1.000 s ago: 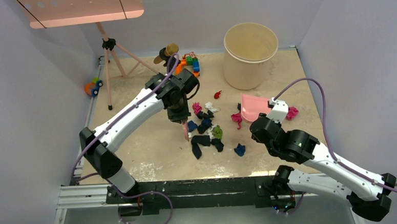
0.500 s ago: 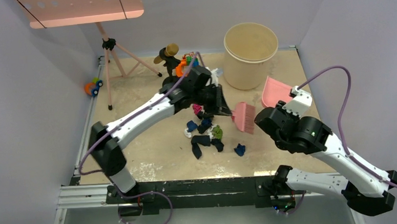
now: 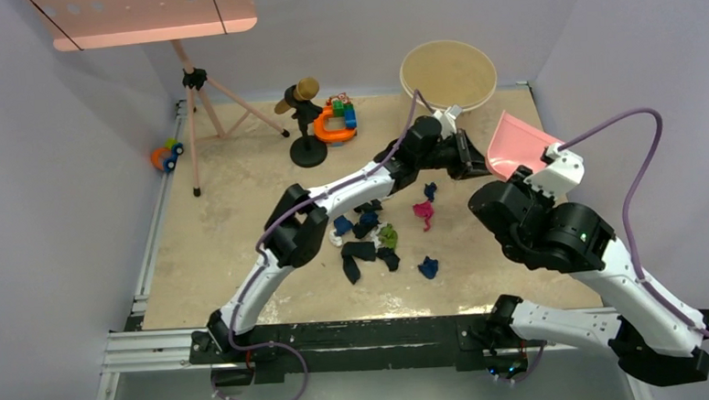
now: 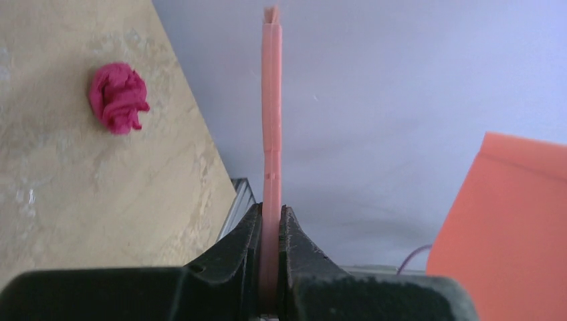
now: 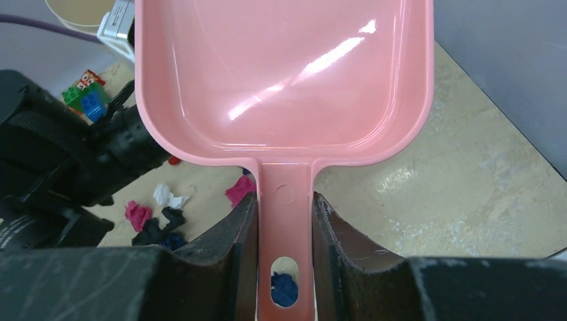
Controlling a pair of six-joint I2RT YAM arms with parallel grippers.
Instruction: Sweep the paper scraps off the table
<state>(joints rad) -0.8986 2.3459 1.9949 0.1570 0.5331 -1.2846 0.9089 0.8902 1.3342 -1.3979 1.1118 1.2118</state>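
Brush (image 4: pixel 271 100) clamped in left pincer (image 4: pixel 271 221); dustpan handle (image 5: pixel 285 190) gripped by right pincer (image 5: pixel 285 221).

- Left arm (image 3: pixel 345 180) lies diagonally over the table (image 3: pixel 214 216), from the near-left base to the far right, and bars the middle.
- Far right: bucket (image 3: pixel 448 76), left gripper (image 3: pixel 468 157) with brush (image 4: pixel 271 120), and raised dustpan (image 3: pixel 515 141) crowd together, leaving narrow gaps only.
- Right arm (image 3: pixel 563 235) overhangs the right side.
- Far edge: tripod (image 3: pixel 201 107), black stand (image 3: pixel 306 138), toy blocks (image 3: pixel 337 117).
- Paper scraps (image 3: pixel 371 236) strewn mid-table, beside the left arm.
- Open room: bare surface left of the left arm, below the tripod, and the near strip before the scraps.
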